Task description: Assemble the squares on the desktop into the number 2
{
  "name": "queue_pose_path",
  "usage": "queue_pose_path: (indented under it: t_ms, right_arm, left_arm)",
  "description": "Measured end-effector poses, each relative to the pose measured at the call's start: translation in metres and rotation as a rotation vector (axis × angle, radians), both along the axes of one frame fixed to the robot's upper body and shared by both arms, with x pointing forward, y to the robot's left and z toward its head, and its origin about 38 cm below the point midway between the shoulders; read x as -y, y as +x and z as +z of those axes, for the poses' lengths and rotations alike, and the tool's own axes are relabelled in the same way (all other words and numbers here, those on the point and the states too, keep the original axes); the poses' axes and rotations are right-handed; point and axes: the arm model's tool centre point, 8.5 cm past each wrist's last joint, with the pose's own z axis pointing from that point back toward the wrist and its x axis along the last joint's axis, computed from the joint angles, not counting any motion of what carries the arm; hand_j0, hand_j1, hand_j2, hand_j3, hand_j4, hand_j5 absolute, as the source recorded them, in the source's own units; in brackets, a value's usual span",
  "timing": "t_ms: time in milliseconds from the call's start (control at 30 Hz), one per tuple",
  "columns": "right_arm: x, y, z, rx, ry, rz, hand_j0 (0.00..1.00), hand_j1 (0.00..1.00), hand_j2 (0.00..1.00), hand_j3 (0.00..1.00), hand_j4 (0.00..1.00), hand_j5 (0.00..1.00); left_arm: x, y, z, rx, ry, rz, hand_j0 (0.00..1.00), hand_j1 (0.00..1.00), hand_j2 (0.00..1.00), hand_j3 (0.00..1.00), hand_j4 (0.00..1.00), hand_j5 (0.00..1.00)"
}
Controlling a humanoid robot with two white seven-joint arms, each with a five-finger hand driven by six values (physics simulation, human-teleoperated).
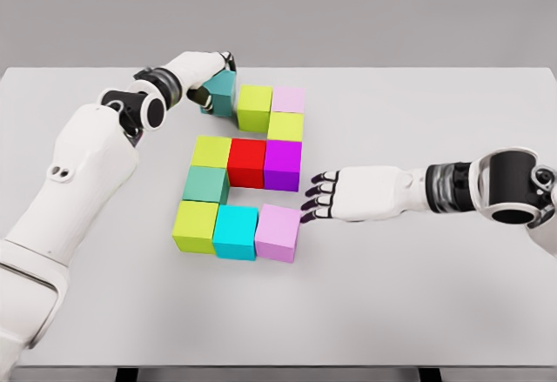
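Observation:
Coloured cubes lie in a block pattern on the white table (418, 304). The top row has a teal cube (221, 92), a lime cube (254, 107) and a pale pink cube (288, 100), with a lime cube (285, 126) below the pink one. The middle row holds lime (211, 151), red (247, 162) and purple (282, 164) cubes. A green-teal cube (205, 184) sits under the left end. Lime (195, 225), cyan (236, 231) and pink (278, 232) cubes form the bottom row. My left hand (218, 73) grips the teal cube. My right hand (318, 197) is open, fingertips beside the pink bottom cube.
My left arm (87, 164) arcs over the table's left side and my right forearm (435, 191) lies across the right side.

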Motion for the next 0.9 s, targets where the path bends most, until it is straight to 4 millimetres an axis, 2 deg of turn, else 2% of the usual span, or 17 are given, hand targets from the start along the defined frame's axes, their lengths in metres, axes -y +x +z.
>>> queue_pose_path:
  t_ms: [133,233,400,700,833,900]
  right_arm:
    - [-0.003,0.000,0.000,0.000,0.006,0.004,1.00,1.00,1.00,1.00,1.00,1.00]
    - [-0.003,0.000,0.000,-0.002,0.007,0.004,1.00,1.00,1.00,1.00,1.00,1.00]
    - [-0.003,0.001,0.000,0.000,0.008,0.001,1.00,1.00,1.00,1.00,1.00,1.00]
    - [0.003,0.003,0.002,0.006,0.000,-0.012,1.00,1.00,1.00,1.00,1.00,1.00]
    - [0.027,0.014,0.020,0.039,0.020,-0.083,1.00,1.00,1.00,1.00,1.00,1.00]
    - [0.049,0.028,0.041,0.049,0.097,-0.166,1.00,1.00,1.00,1.00,1.00,1.00]
  left_arm:
    - [-0.005,0.000,0.002,0.005,0.002,-0.007,0.27,0.27,0.27,0.27,0.27,0.27]
    - [-0.006,-0.007,-0.008,-0.003,0.000,-0.025,0.26,0.26,0.26,0.26,0.26,0.26]
    - [-0.009,-0.009,0.001,0.023,-0.003,-0.039,0.26,0.26,0.26,0.26,0.26,0.26]
    - [-0.009,-0.010,0.002,0.026,-0.011,-0.045,0.29,0.29,0.29,0.29,0.29,0.29]
    - [-0.008,-0.010,0.002,0.023,-0.018,-0.047,0.48,0.48,0.48,0.48,0.48,0.48]
    - [-0.008,-0.010,0.002,0.022,-0.020,-0.046,0.69,0.69,0.69,0.69,0.69,0.69]
